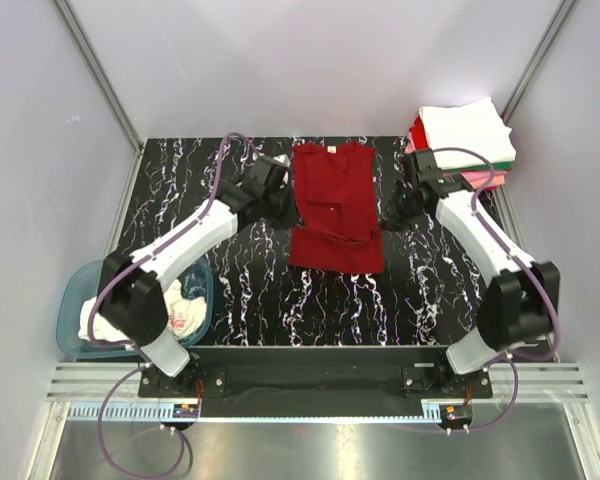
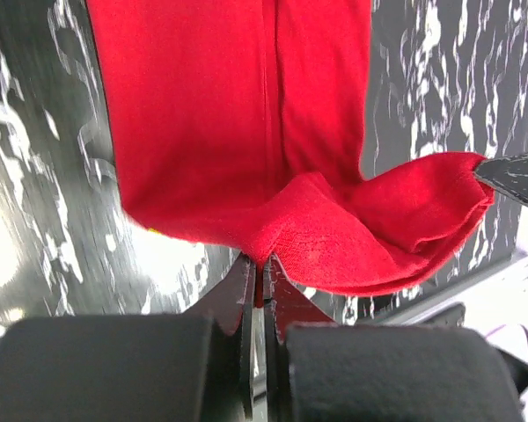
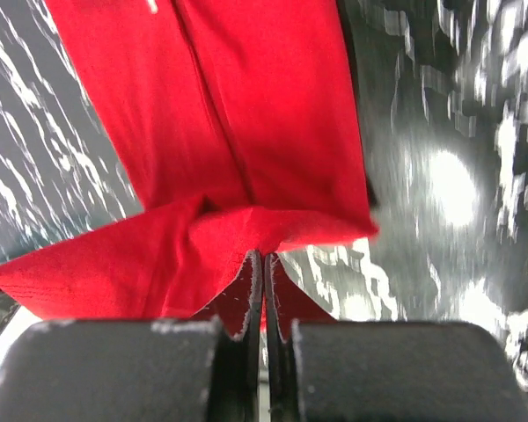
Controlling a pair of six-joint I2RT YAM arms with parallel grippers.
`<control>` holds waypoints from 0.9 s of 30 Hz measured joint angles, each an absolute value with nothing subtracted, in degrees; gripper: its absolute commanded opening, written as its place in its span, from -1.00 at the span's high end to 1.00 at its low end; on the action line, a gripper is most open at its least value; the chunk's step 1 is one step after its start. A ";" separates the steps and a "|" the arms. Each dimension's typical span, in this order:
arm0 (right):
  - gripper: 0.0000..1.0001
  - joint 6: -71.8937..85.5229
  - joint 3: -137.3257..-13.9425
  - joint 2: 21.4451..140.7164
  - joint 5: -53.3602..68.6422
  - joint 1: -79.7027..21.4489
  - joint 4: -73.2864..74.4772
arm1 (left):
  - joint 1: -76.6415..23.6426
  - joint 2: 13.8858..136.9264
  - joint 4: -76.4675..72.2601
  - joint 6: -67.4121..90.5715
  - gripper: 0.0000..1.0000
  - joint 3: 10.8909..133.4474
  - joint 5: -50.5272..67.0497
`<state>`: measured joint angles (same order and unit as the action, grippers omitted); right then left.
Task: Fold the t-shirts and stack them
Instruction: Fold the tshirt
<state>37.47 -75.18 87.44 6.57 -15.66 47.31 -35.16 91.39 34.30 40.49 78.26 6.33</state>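
left fingers (image 2: 260, 274), right fingers (image 3: 264, 264) clamped on opposite edges of dark red t-shirt (image 1: 335, 205), stack (image 1: 467, 135) far right

Dark red t-shirt between tub (image 1: 70, 300) and stack (image 1: 468, 135)

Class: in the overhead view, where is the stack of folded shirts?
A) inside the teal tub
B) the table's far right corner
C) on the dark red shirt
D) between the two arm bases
B: the folded stack sits at the table's far right corner, apart from the dark red t-shirt.
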 measured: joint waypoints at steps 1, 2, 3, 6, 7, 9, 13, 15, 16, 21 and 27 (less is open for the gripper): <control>1.00 36.67 -77.82 90.00 6.48 -15.07 47.29 | -34.02 93.73 34.65 39.59 1.00 80.93 6.98; 1.00 35.88 -80.34 92.44 6.46 -14.57 47.16 | -32.88 95.81 35.00 38.76 1.00 83.29 7.62; 1.00 35.11 -82.96 94.78 6.48 -14.13 47.24 | -31.77 97.67 35.55 37.98 1.00 85.65 8.25; 1.00 33.10 -90.98 102.02 6.72 -12.93 47.53 | -28.91 103.11 37.76 36.05 1.00 92.66 10.13; 1.00 32.71 -92.82 103.81 6.72 -12.67 47.44 | -28.10 104.99 38.11 35.46 1.00 95.04 10.68; 1.00 31.86 -96.77 107.90 6.98 -11.94 47.64 | -26.63 108.40 38.94 34.39 0.99 99.00 11.79; 1.00 30.81 -102.41 115.09 7.20 -10.52 47.86 | -24.23 115.57 39.99 32.71 0.93 105.86 14.26; 1.00 30.50 -105.01 118.34 7.62 -10.00 48.34 | -23.20 119.31 40.42 32.32 0.81 108.40 15.49; 0.98 30.28 -107.00 120.66 8.08 -9.69 48.51 | -22.72 121.30 40.53 32.05 0.66 109.51 16.14; -0.72 30.30 -119.96 132.16 10.50 -8.40 51.20 | -20.49 132.94 40.53 31.70 -0.46 117.91 20.97; -0.86 28.84 -139.48 144.49 10.98 -6.13 56.29 | -16.67 145.12 41.87 33.12 -0.98 133.73 25.89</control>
